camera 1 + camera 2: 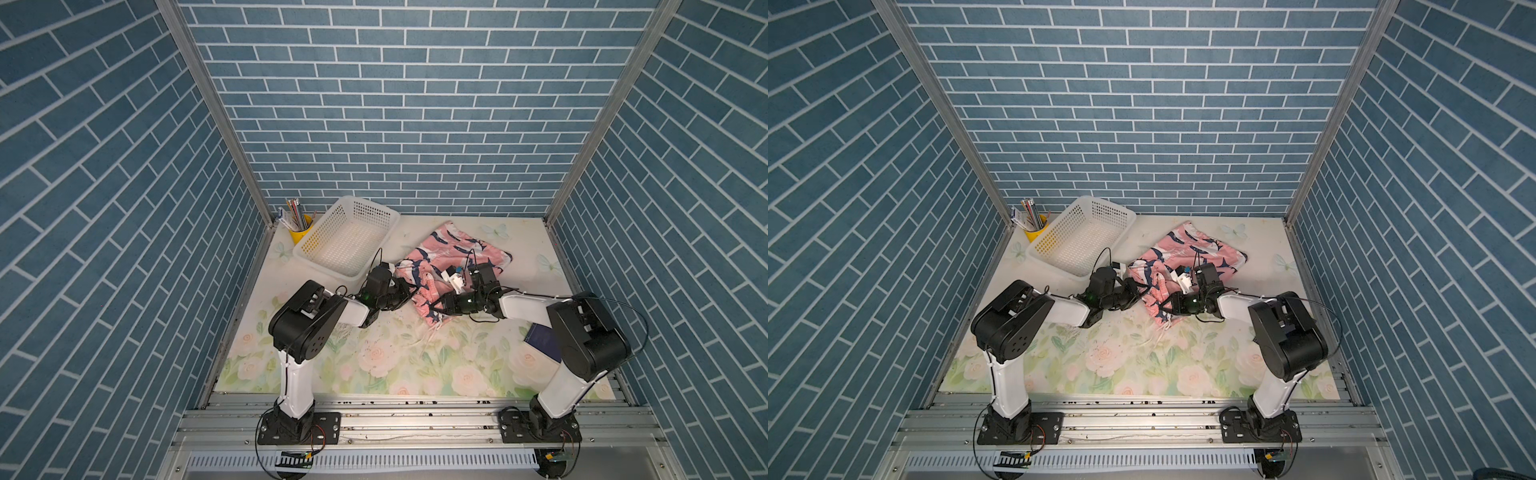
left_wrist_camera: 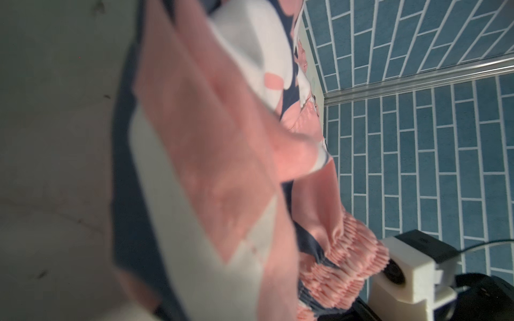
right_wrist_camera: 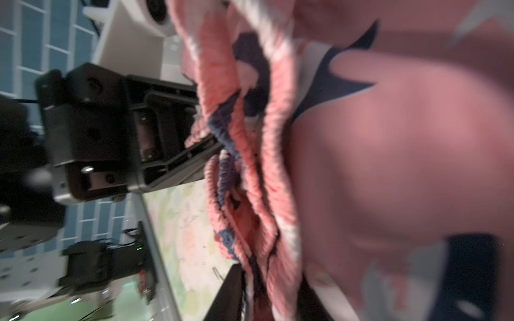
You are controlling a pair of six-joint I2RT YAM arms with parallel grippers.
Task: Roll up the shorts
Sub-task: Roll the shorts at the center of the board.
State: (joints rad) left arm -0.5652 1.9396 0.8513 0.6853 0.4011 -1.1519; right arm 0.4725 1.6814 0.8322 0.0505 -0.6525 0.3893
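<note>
The shorts (image 1: 453, 257) (image 1: 1187, 253), salmon pink with navy and white shark shapes, lie bunched at the back middle of the floral mat. Their gathered waistband (image 3: 222, 83) faces the arms, and a white drawstring (image 1: 428, 332) trails toward the front. My left gripper (image 1: 409, 293) (image 1: 1140, 291) is at the waistband's left end, shut on a fold of it; the right wrist view shows its fingertips (image 3: 205, 144) pinching the elastic. My right gripper (image 1: 434, 309) (image 3: 271, 278) is at the near end, jaws parted, with waistband folds between its fingers. In the left wrist view fabric (image 2: 211, 155) hides the jaws.
A white perforated basket (image 1: 320, 232) stands at the back left, close to the left arm's wrist. To the left of it is a yellow cup of pencils (image 1: 300, 235). A dark blue book (image 1: 542, 338) lies under the right arm's elbow. Blue brick walls enclose three sides.
</note>
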